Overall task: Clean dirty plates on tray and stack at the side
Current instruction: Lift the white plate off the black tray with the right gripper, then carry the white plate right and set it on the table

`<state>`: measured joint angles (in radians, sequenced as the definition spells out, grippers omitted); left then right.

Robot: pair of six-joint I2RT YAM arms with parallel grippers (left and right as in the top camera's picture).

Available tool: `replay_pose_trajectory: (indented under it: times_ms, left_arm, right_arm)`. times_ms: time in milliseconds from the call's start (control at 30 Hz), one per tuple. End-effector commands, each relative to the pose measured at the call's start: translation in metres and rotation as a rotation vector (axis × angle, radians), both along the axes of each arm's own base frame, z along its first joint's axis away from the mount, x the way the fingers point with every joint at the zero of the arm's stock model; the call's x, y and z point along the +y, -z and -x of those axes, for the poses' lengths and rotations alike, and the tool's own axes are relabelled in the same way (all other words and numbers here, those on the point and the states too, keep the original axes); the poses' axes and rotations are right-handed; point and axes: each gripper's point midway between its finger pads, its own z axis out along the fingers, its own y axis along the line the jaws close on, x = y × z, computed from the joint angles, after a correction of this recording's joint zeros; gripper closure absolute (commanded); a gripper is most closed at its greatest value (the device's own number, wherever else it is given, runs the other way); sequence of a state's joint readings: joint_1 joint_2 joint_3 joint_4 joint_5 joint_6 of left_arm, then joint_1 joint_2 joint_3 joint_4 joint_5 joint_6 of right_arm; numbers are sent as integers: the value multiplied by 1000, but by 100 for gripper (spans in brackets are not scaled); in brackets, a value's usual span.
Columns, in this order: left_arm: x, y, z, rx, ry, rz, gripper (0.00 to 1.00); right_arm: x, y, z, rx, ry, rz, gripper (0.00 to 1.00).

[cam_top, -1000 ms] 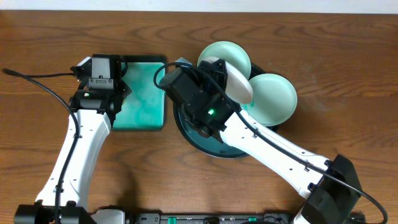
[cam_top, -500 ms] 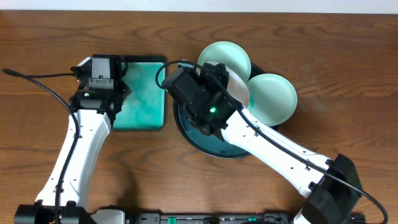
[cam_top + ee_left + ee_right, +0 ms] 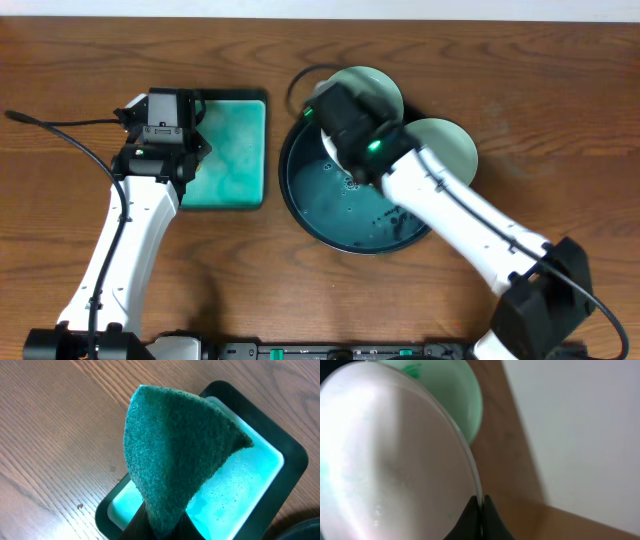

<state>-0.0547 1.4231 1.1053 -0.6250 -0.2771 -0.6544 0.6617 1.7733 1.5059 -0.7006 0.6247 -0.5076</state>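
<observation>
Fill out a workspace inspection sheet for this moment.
Surface: brown wood-grain tabletop, a few small specks.
Job's things: round tray with a wet teal floor; back plate and right plate at its far-right edge; held plate lifted.
Clutter: rectangular tray; green sponge.
Grippers: left gripper shut on the green sponge; right gripper pinching the held plate's rim.
Cables: black cable by the left arm; cable loop at the right wrist.
Surroundings: pale wall.

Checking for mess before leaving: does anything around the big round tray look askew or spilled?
A pale mint round plate on the right and a second mint plate at the back lie across the rim of the large round black tray, overhanging the brown wood tabletop. No spill shows there.
</observation>
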Motion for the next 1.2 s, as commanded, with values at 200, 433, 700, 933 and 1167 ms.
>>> replay_pose_trajectory:
  times_ms: [200, 433, 700, 933, 1167]
  left_arm:
    - [6, 0, 4, 15, -14, -27, 93]
    - [6, 0, 3, 10, -14, -26, 93]
    - [6, 0, 4, 11, -14, -26, 93]
    - [6, 0, 4, 11, -14, -26, 93]
    - [6, 0, 3, 7, -14, -25, 93]
  right_arm:
    - [-29, 6, -18, 361, 80, -903, 99]
    - [-161, -4, -48, 261, 393, -1154, 99]
    - [-310, 1, -47, 13, 735, -1256, 99]
    - [-390, 46, -20, -152, 1029, -1253, 99]
    - [-405, 98, 4, -217, 1191, -1223, 99]
